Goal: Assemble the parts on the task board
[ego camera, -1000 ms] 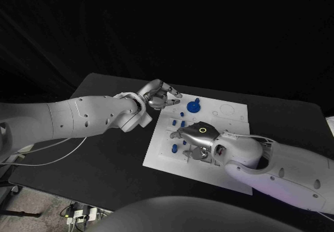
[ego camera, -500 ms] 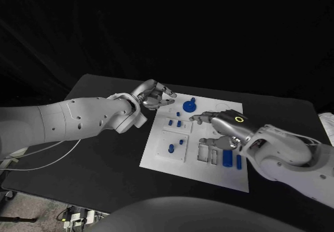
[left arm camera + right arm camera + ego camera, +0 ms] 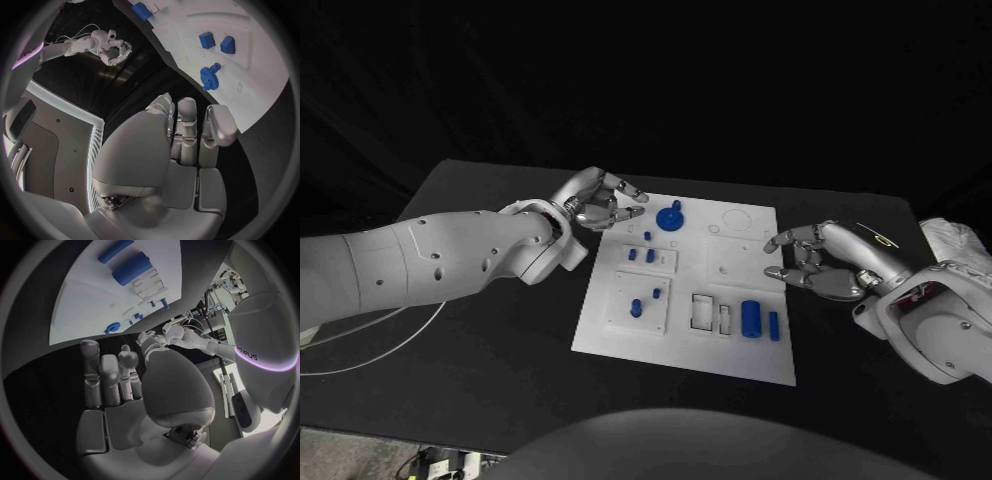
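Mid-table lies the white task board (image 3: 682, 330), its blue parts (image 3: 751, 318) spread across it and black table (image 3: 488, 340) open on every side. Just off its far left corner hangs the left hand (image 3: 599, 200), fingers curled on nothing. Since a second ago the right hand (image 3: 822, 262) has lifted off the board to beyond its right edge, fingers loosely bent, empty, uncovering parts it hid.

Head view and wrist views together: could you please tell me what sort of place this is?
Probably a robotics lab test bench: a flat white task board with small blue plastic parts lies on a black table against dark curtains, worked by two silver hands, left hand and right hand, both holding nothing.
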Robot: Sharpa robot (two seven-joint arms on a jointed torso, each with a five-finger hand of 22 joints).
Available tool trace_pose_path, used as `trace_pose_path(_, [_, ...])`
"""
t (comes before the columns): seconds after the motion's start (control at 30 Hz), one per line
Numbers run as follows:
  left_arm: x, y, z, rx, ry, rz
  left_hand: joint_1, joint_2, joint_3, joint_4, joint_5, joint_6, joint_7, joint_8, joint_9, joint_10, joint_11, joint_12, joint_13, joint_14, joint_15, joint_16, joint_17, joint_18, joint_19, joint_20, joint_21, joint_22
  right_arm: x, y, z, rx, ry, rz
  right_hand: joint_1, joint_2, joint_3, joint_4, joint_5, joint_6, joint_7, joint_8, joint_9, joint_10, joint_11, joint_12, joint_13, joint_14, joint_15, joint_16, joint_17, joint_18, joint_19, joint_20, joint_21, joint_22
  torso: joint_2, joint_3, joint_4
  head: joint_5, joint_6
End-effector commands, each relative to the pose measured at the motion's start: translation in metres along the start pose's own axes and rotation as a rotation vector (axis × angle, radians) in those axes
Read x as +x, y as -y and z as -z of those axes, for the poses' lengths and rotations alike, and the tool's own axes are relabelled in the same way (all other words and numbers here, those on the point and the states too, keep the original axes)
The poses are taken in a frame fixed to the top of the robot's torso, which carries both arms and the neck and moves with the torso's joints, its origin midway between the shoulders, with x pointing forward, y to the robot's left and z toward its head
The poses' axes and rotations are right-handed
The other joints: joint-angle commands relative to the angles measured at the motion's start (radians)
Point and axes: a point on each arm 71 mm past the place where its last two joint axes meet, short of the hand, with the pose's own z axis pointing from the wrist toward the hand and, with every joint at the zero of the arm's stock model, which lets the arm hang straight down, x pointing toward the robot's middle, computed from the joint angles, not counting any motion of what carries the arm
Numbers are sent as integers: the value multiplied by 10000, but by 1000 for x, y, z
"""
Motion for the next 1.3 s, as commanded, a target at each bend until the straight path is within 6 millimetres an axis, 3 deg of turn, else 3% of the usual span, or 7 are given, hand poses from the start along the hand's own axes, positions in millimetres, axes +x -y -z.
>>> trace_pose_path(0.03, [1, 2, 1, 249, 119, 71, 33, 70, 34, 23, 37, 6, 43, -42, -6, 69, 18, 59, 6, -53, 5, -3, 7, 191, -63, 9, -45, 1422, 10, 12, 2, 1744, -1382, -670, -1098, 247, -424, 455, -67, 516, -237, 319, 217, 1973, -124, 2243, 3319, 1875, -182, 1413, 3197, -433, 1353, -125, 1930, 1280, -35, -41, -92, -291, 0])
trace_pose_path(0.1, [2, 2, 1, 260, 109, 88, 32, 75, 37, 23, 41, 8, 43, -41, -5, 77, 20, 64, 7, -53, 6, -3, 6, 190, -62, 9, -43, 1422, 13, 16, 1, 2390, -2030, -630, -1767, 360, -700, 653, -184, 837, -330, 463, 370, 3008, -160, 3118, 4934, 2684, -245, 1835, 4541, -625, 2055, -245, 3083, 1577, -56, -41, -73, -381, 0])
trace_pose_path(0.2, [4, 2, 1, 276, 90, 110, 30, 82, 40, 23, 48, 8, 44, -40, -6, 89, 24, 71, 8, -54, 8, -3, 3, 190, -62, 10, -44, 1423, 15, 18, -3, 3161, -2861, -461, -2501, 510, -981, 646, -366, 1293, -447, 568, 559, 3178, -341, 3236, 5177, 2700, -346, 1842, 4565, -903, 2978, -379, 4571, 1946, -64, -33, -31, -505, 0])
trace_pose_path(0.37, [4, 2, 1, 297, 99, 133, 29, 86, 41, 24, 52, 8, 46, -40, -6, 94, 26, 74, 9, -54, 9, -3, 1, 191, -63, 11, -46, 1422, 15, 14, -14, 4030, -3988, -80, -3201, 625, -1217, 660, -541, 1933, -654, 550, 670, 3178, -536, 3236, 5177, 2700, -545, 1842, 4565, -1088, 3546, -577, 5477, 2187, -59, -26, -9, -553, 0])
trace_pose_path(0.77, [6, 7, -2, 776, 369, 241, -31, 133, 47, 21, 105, 116, 32, 22, 21, 267, 35, 191, 28, -42, 27, 49, 42, 186, -53, 29, -44, 1432, 27, 6, -46, 5835, -8079, 1333, -4119, 598, -1522, 681, -1381, 2212, -619, -206, 201, 3178, -520, 3236, 5177, 2700, -632, 1842, 4565, -1077, 3523, -688, 5519, 2161, -84, -32, 58, -734, 0])
trace_pose_path(1.13, [10, 9, -5, 819, 319, 274, -26, 135, 51, 17, 114, 158, 9, 47, 32, 297, 39, 214, 28, -42, 30, 57, 45, 188, -56, 32, -58, 1430, 33, -3, -65, 5973, -9236, 2288, -3895, 544, -1438, 494, -854, 2430, -639, -533, -82, 3178, -565, 3236, 5177, 2700, -643, 1842, 4565, -1037, 3443, -703, 5391, 2102, -91, -77, 98, -799, 0])
trace_pose_path(1.3, [10, 8, -6, 742, 285, 288, -26, 132, 50, 17, 115, 164, 6, 50, 34, 300, 39, 217, 28, -44, 30, 56, 39, 189, -57, 32, -63, 1429, 34, -4, -73, 6010, -9214, 2292, -3911, 498, -1450, 496, -737, 2325, -591, -702, -179, 3178, -530, 3236, 5177, 2700, -598, 1842, 4565, -995, 3332, -671, 5231, 2042, -80, -53, 71, -794, 0])
